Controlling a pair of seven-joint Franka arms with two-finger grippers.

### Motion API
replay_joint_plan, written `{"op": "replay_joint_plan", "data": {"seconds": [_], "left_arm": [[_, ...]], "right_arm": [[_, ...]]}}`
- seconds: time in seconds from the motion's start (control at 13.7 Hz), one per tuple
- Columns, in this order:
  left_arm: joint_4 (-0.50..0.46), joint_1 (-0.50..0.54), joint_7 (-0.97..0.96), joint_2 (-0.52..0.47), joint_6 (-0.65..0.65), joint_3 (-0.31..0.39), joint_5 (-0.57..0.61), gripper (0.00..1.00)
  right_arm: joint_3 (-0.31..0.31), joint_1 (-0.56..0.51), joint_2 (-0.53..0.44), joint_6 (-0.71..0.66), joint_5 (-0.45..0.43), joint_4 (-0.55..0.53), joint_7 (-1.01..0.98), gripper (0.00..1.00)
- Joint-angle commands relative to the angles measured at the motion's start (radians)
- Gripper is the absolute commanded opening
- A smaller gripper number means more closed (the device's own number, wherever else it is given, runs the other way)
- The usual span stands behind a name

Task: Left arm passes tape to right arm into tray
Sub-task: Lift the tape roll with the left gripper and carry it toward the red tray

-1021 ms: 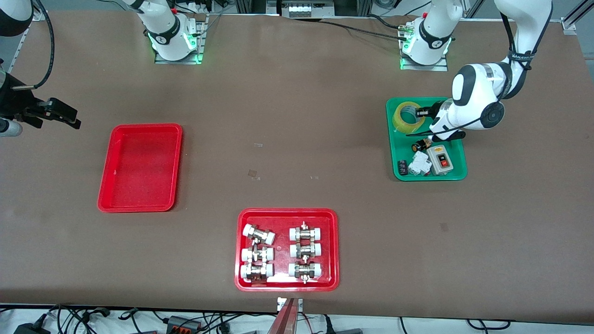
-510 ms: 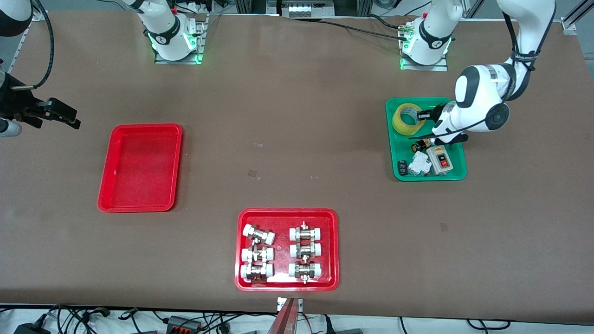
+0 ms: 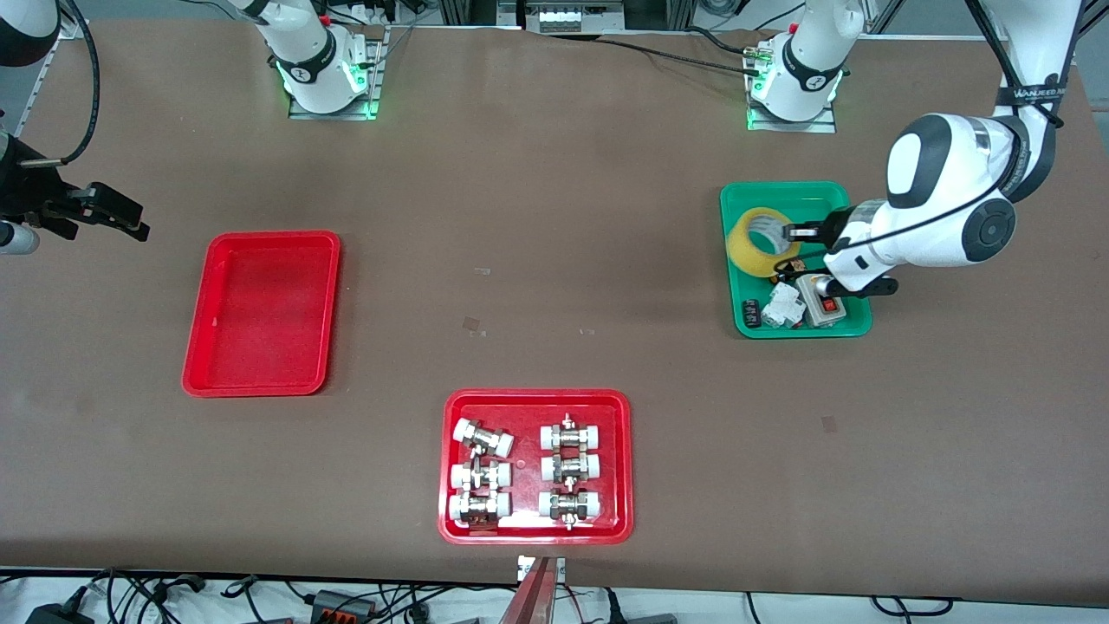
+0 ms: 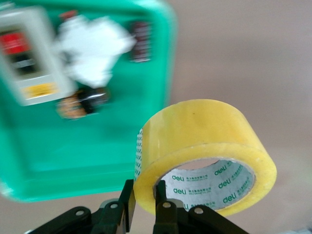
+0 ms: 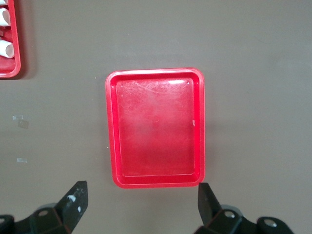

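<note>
Nearest the front camera, a red tray of white-capped metal fittings [image 3: 535, 466] sat on the table [image 3: 554, 286], untouched.

Farther from the camera than that tray, toward the right arm's end of the table, lay the plain red tray [image 3: 262, 312], empty, the tape's destination. The right gripper [image 5: 141, 207] hung over bare table beside it, fingers spread wide w/ nothing between them; that arm was waiting.

At the left arm's end sat the green tray [image 3: 797, 327]. What had changed: a second earlier the tape [image 3: 762, 242] lay flat in that tray w/ the left gripper [image 3: 793, 232] reaching into it. Now the gripper was clamped on the roll's wall, one finger inside the white core and one outside, and the roll had come up off the tray floor, tilted, over the tray's edge toward the table's middle. So the pick looks done; carry to the handover comes next, by my judgement approx. a third of the way through.

Left in the green tray: a grey switch box [image 3: 821, 305], a white part [image 3: 782, 305], small dark pieces. Bare brown table lay between the two arms, so nothing seemed to block the pass.
</note>
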Motion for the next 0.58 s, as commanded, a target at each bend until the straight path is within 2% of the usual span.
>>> {"op": "replay_joint_plan", "data": {"seconds": [0.0,0.22,0.29,0.51], "left_arm": [[0.096,-0.014,-0.005,0.009,-0.032,-0.105,-0.131,0.0],[0.233,-0.033,-0.165,0.064,-0.028,-0.228,-0.32,0.0],[0.3,-0.048,-0.21,0.096,-0.026,-0.256,-0.339,0.0],[0.498,-0.181,-0.32,0.225,0.047,-0.276,-0.428,0.0]], "right_arm": [[0.006,-0.004,0.012,-0.019,-0.006,0.027,-0.013,1.0],[0.006,-0.002,0.012,-0.024,-0.006,0.027,-0.015,1.0],[0.007,-0.002,0.014,-0.044,-0.006,0.027,-0.015,1.0],[0.013,0.002,0.015,-0.073,0.008,0.025,-0.013,1.0]]}}
